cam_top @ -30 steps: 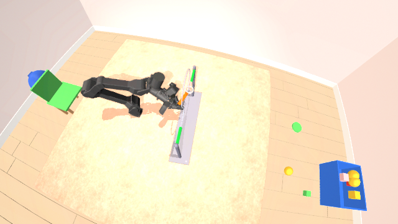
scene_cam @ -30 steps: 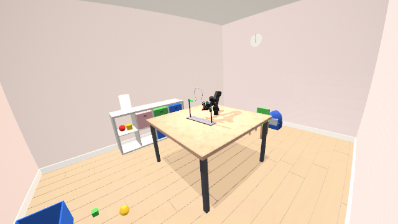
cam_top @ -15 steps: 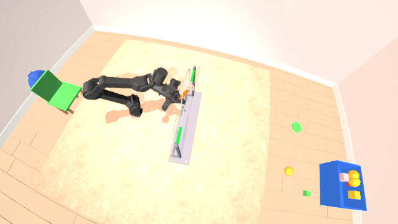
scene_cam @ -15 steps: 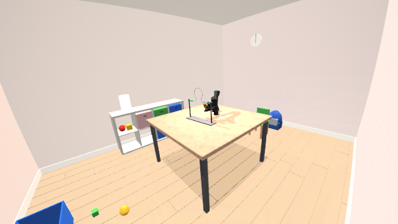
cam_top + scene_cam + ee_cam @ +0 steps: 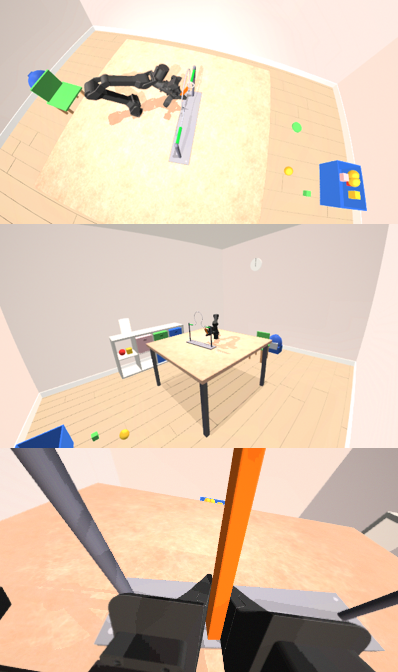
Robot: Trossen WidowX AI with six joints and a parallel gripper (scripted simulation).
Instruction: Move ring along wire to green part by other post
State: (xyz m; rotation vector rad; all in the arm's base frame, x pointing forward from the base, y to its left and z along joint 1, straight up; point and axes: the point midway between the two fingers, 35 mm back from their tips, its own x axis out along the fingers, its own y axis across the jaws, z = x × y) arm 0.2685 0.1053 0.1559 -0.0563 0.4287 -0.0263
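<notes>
The orange handle [image 5: 184, 91] [image 5: 206, 330] [image 5: 232, 548] is between the fingers of my gripper [image 5: 181, 94] [image 5: 213, 579], which is shut on it. The handle slants up from the fingertips to the pale ring [image 5: 190, 84]. The ring is at the inner end of the upper green part [image 5: 193, 75] in the top view, near that post [image 5: 193, 91]. It appears around the wire; whether it touches the wire cannot be told. The other green part [image 5: 179, 135] [image 5: 191, 324] is by the far post [image 5: 178, 151] [image 5: 189, 332]. The wrist view hides ring and wire.
The thin grey wire [image 5: 182, 93] [image 5: 194, 317] arches high between the green parts and passes close to my fingers in the top view. The grey base plate [image 5: 194, 109] [image 5: 310, 598] lies below on the table. Both posts [image 5: 82, 523] [image 5: 375, 602] flank my gripper in the wrist view.
</notes>
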